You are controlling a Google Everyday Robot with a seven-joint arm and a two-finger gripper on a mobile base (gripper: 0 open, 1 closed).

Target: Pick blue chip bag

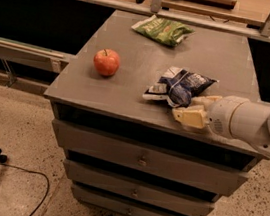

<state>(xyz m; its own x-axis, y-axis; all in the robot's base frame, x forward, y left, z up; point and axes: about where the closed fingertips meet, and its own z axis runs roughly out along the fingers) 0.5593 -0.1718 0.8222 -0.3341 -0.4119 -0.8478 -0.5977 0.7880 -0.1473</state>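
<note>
The blue chip bag [180, 85], dark navy with white patches, lies crumpled on the grey cabinet top [127, 93], right of centre. My gripper [197, 108] comes in from the right on a white arm [254, 123] and sits just at the bag's near right edge. Its cream fingers [189, 116] have drawn close together, one toward the front edge and one beside the bag. It is closing on the bag's edge.
A red apple [106, 62] stands on the left of the top. A green chip bag [163, 30] lies at the back. The cabinet has drawers [142, 159] below. A railing and shelf run behind. A black cable [19, 173] lies on the floor at left.
</note>
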